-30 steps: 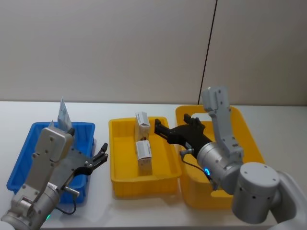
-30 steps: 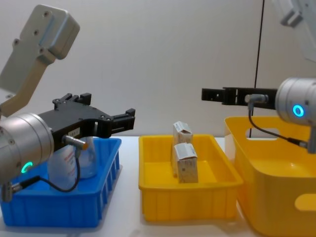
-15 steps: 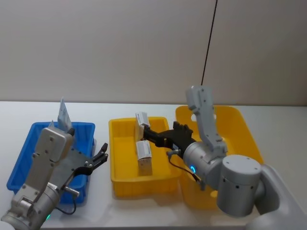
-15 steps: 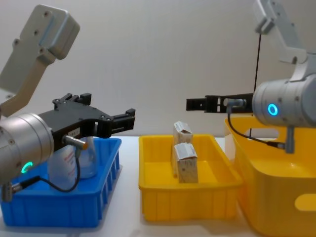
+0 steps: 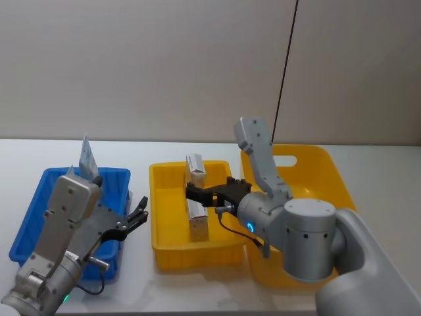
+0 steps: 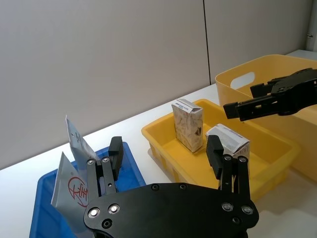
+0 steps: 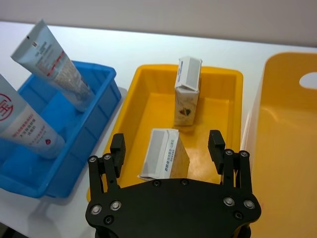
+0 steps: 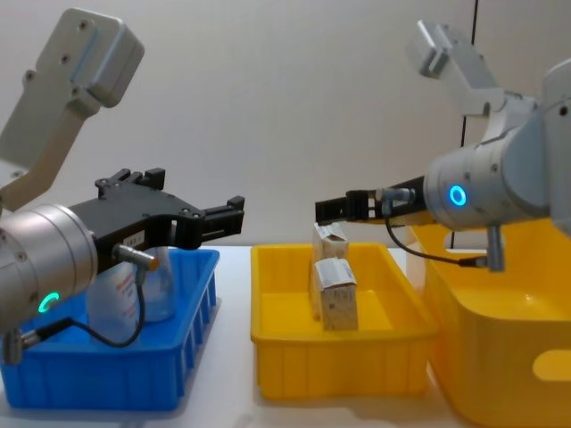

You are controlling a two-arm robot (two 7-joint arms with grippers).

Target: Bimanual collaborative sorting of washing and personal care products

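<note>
A white counter [image 5: 138, 151] carries three containers in a row; at the robot's right stands a tall yellow basket [image 5: 342, 184] with handle holes; in the middle sits a yellow tray [image 5: 168, 247]; at the left sits a blue tray [image 5: 29, 224].

The right arm reaches across the basket's near corner, and its right end effector [image 5: 194, 193] hangs over the yellow tray, released, its black fingers [image 7: 118, 148] spread wide and holding nothing; from the chest the fingertips show level with a point just above the carton tops, apart from both.

The left end effector [image 5: 139, 217] hangs at the blue tray's inner edge, near the gap between the two trays; it too is released and empty, its fingers [image 6: 115, 151] parted and pointing toward the yellow tray.

Two cream-beige cartons stand upright in the yellow tray, one behind the other; the nearer carton [image 7: 166, 158] lies directly under the right end effector, framed between its open fingers in the wrist view; the farther carton [image 7: 187, 94] stands just beyond the fingertips, toward the tray's back wall.

Two pale squeeze tubes with red print lean in the blue tray; one tube [image 7: 49, 59] rests against the back wall, the second tube [image 7: 22, 124] nearer the front; both lie behind and below the left end effector, well apart from its fingertips.
</note>
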